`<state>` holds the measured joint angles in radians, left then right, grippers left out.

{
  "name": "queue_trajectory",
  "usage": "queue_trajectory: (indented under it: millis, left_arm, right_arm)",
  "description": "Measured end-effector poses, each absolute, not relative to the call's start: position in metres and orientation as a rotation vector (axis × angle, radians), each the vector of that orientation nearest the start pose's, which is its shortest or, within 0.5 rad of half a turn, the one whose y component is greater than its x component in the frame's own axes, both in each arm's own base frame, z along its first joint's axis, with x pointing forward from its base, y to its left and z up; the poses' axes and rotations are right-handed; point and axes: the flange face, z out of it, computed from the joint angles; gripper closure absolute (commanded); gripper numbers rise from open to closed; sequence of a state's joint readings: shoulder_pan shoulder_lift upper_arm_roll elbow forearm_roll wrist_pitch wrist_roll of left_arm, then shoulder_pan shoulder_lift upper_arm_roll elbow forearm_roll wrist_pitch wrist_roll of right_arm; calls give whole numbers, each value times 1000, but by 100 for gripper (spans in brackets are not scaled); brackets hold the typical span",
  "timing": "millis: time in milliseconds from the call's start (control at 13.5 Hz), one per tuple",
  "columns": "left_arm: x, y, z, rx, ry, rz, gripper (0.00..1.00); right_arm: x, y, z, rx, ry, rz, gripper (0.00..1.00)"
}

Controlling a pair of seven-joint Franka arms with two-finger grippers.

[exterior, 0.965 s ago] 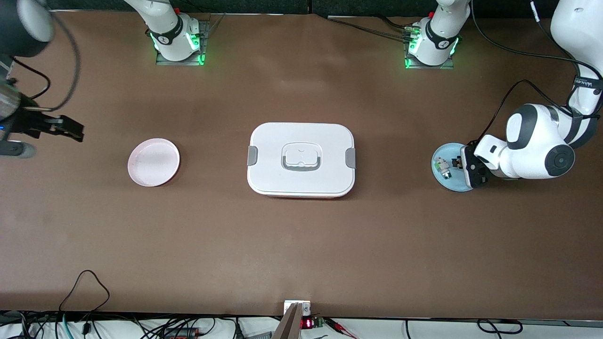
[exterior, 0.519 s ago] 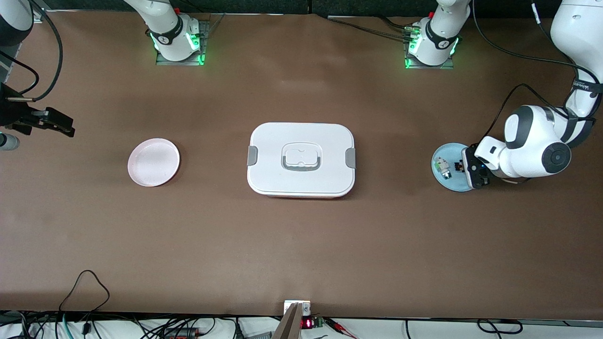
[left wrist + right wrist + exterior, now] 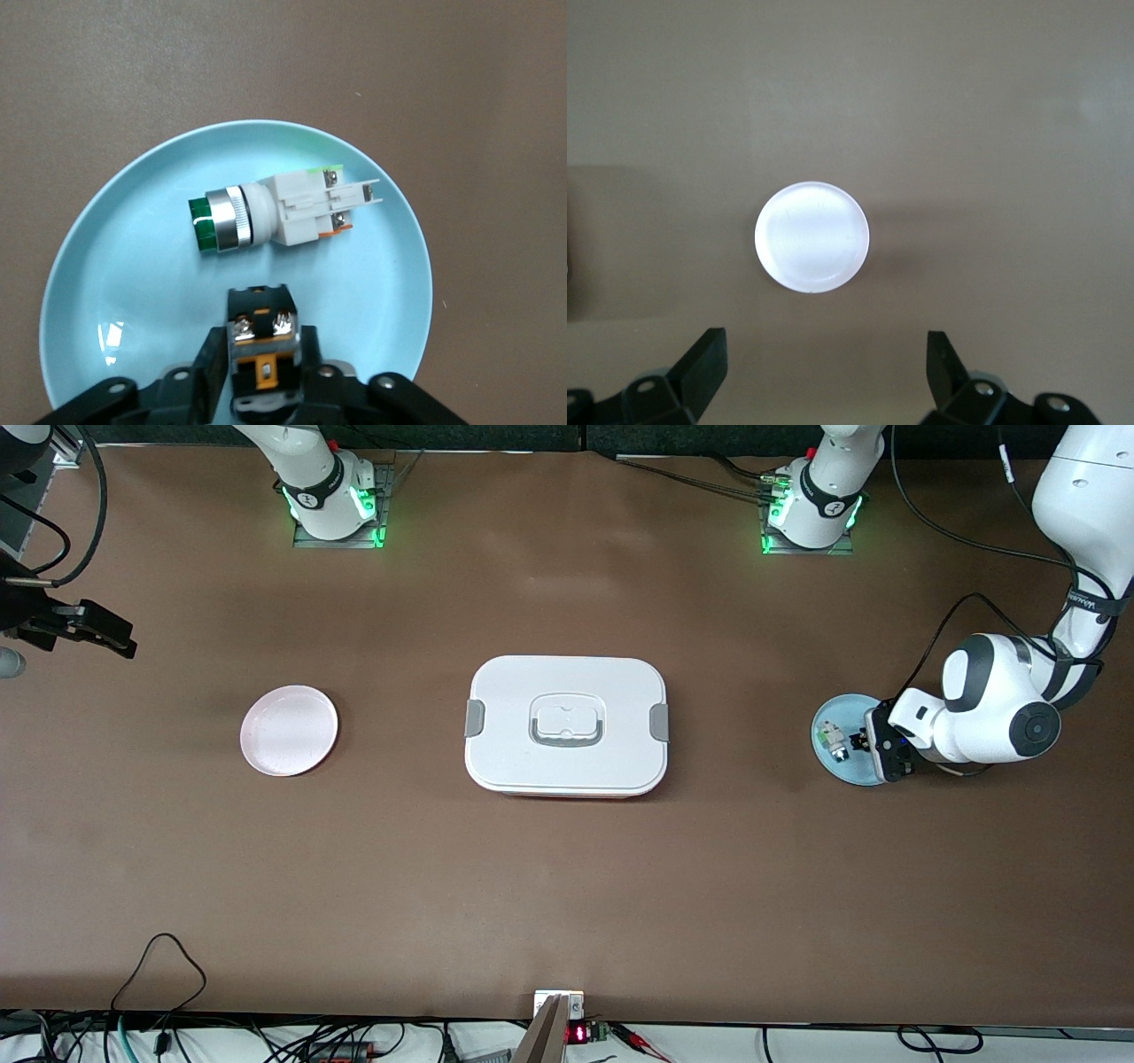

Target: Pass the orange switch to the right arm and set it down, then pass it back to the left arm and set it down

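Robotics lab: bolted arm bases (image 3: 335, 500), brown table (image 3: 567, 886), loose cables (image 3: 159, 974).

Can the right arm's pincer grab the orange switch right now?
Probably not. The right pincer hangs at its own table end, while the orange switch sits between the left pincer's fingers on the blue plate.

You have two glossy white arms (image 3: 992, 704) with dark grey joint bands, and green lights glow at each base (image 3: 808, 514). Black cables (image 3: 952, 615) loop along the links; the black finger grippers (image 3: 261, 390) carry small screws.
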<state>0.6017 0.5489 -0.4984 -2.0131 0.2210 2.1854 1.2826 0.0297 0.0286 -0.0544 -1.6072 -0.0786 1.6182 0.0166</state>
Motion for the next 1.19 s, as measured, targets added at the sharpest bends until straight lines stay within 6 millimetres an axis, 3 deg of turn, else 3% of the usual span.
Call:
queue_trajectory:
  millis: [223,297,445,594,742,1039,1187]
  left_arm:
    - [564,62,191,-2756,1982,325,0]
    - [567,58,201,-2806,1901,371,0]
    - [581,36,251,-2884,1719,488,0]
    - [598,9,321,-2899,1604,548,0]
    - [609,0,379,-2907,1519,545,0]
    - [626,11,455,-2958,1308,392,0]
    - [627,-16,492,-2966,1182,313,0]
  right_arm:
    - [565,-21,592,-3218,54,24,0]
    - [565,-21,593,-3215,54,22,0]
    - [563,-21,594,-3213,55,20,0]
    - [564,-20,594,-3199,56,19,0]
    - [563,-19,594,-3189,57,15,0]
    - [562,-19,600,-3189,58,-4,0]
    - [561,-19,602,-3188,57,-9,0]
